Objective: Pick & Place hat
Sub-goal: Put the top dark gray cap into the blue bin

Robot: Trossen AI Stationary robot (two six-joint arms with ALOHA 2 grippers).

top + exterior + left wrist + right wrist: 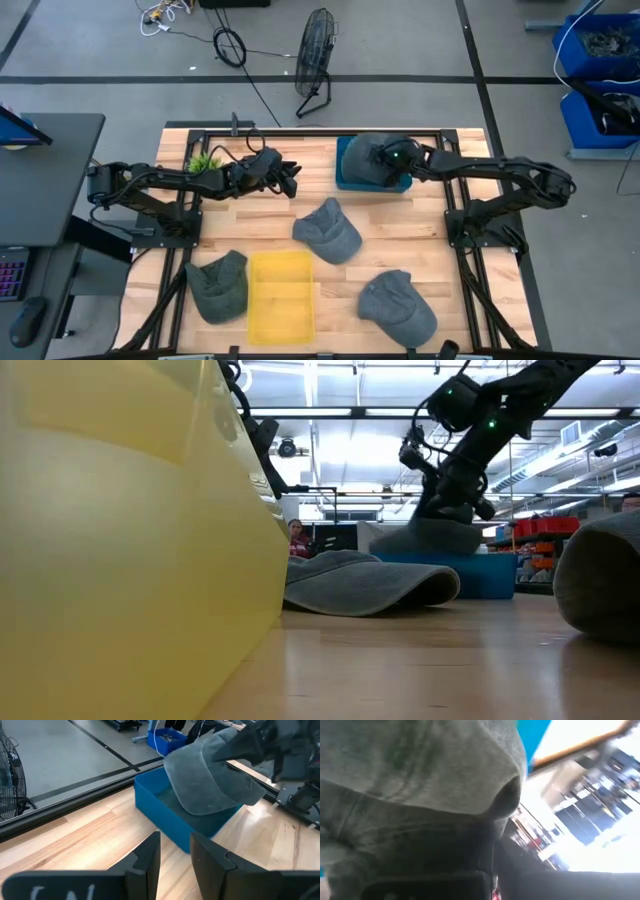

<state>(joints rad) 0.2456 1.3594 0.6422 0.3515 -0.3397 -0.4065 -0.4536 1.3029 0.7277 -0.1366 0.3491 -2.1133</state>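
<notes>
Hat (368, 157) over blue bin (345, 180), in right hand (390, 156).

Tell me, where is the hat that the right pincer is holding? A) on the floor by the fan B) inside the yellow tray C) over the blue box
C: the right pincer grips a grey hat right over the blue box, brim hanging in.

Right hand (385, 157) fingertips buried in grey hat (372, 152).
</notes>
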